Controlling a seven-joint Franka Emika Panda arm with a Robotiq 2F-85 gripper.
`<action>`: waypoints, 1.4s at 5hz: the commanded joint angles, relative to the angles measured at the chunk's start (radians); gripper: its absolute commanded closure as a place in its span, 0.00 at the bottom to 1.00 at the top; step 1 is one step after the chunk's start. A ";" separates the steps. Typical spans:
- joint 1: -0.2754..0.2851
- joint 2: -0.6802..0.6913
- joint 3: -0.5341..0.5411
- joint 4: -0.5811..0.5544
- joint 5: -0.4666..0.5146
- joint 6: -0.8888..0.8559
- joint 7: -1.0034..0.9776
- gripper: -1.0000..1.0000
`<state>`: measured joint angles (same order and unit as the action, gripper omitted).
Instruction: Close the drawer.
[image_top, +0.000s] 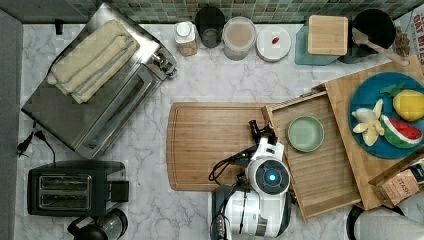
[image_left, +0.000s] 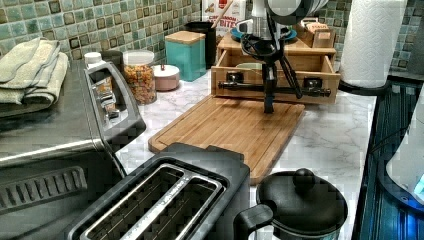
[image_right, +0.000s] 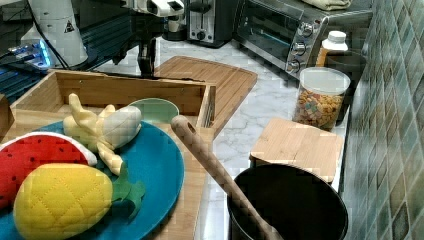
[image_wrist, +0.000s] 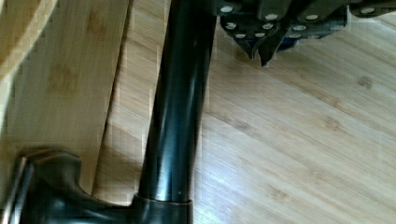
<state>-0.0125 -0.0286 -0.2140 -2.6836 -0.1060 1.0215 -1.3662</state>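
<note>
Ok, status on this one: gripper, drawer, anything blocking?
Gripper shut, down in front of the handle, over the cutting board. Drawer open, green bowl inside. Nothing seen blocking its travel.

White, rounded arm (image_top: 260, 200) with dark grey bands at the joints. Round cap on the wrist, black ring around it, a small blue light glowing at its centre. Black cables (image_top: 229, 165) looping loose from the wrist, more hanging in a bunch in the left view. Black gripper (image_top: 263, 131), slim and dark below the white housing. Small pale screw heads set in rows across the gripper's dark underside in the wrist view.
</note>
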 joint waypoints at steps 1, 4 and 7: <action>-0.092 0.000 -0.111 0.177 0.063 0.039 -0.201 1.00; -0.111 0.167 -0.215 0.395 0.178 -0.032 -0.427 1.00; -0.179 0.241 -0.248 0.566 0.228 -0.031 -0.560 1.00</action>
<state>-0.1102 0.2695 -0.3813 -2.3262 0.1520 0.9980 -1.9541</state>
